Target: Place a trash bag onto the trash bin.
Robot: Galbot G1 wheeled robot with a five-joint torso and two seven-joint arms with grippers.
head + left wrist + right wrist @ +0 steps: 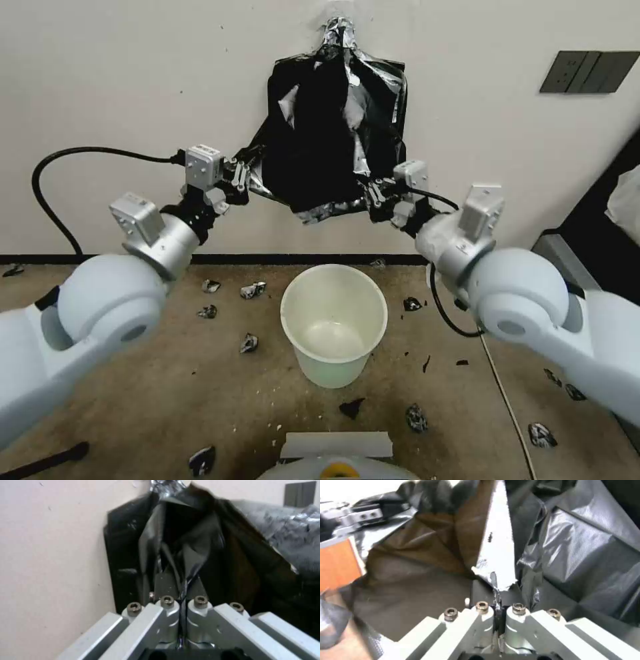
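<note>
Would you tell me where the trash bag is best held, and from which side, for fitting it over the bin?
Probably by its lower open edge, one corner from each side, as the left gripper and right gripper do. The trash bag hangs flat from the wall above the trash bin, so spreading that edge should open its mouth.

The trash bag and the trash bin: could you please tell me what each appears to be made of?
The trash bag, pinched at its lower corners by the left claw and right claw, looks like thin glossy black plastic film: it crinkles, folds and throws silvery glints. The trash bin on the floor looks like rigid, smooth cream-white plastic, probably moulded, judging by its even wall and rolled rim.
</note>
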